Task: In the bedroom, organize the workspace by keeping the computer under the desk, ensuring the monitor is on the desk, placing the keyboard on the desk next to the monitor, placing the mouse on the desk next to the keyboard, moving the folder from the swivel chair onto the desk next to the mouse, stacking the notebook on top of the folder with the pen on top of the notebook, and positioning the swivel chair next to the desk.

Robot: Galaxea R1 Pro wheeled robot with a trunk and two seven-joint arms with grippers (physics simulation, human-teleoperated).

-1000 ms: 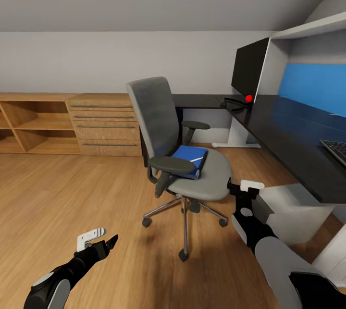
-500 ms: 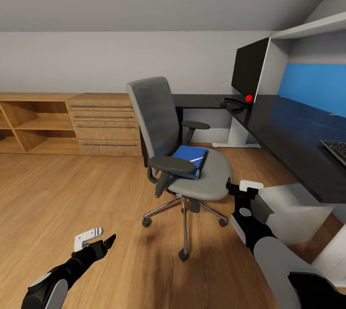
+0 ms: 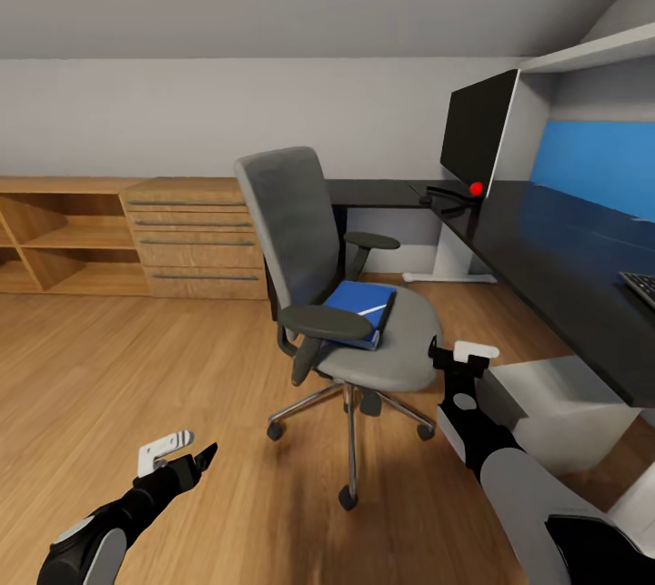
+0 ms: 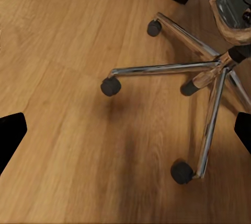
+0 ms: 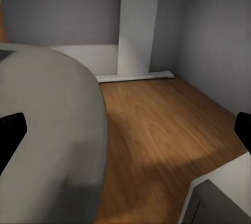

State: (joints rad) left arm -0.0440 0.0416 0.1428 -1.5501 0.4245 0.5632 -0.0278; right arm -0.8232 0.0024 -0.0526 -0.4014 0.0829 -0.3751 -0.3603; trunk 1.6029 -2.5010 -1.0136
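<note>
the folder (image 3: 358, 311) lies on the swivel chair (image 3: 350, 294), left of and beyond the nearer, spread-open right gripper (image 3: 459, 358); left gripper (image 3: 177, 453) open too.

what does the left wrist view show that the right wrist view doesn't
Left wrist view: the chair's chrome star base with black casters, seen from above, standing on the wood floor.

Right wrist view: the grey chair seat up close, a white desk leg with its foot on the floor, the grey wall behind it, and a white corner of something I cannot identify.

Both: wood floor, part of the chair, and the dark tips of that arm's claw at the picture's edges, wide apart, holding nothing.
</note>
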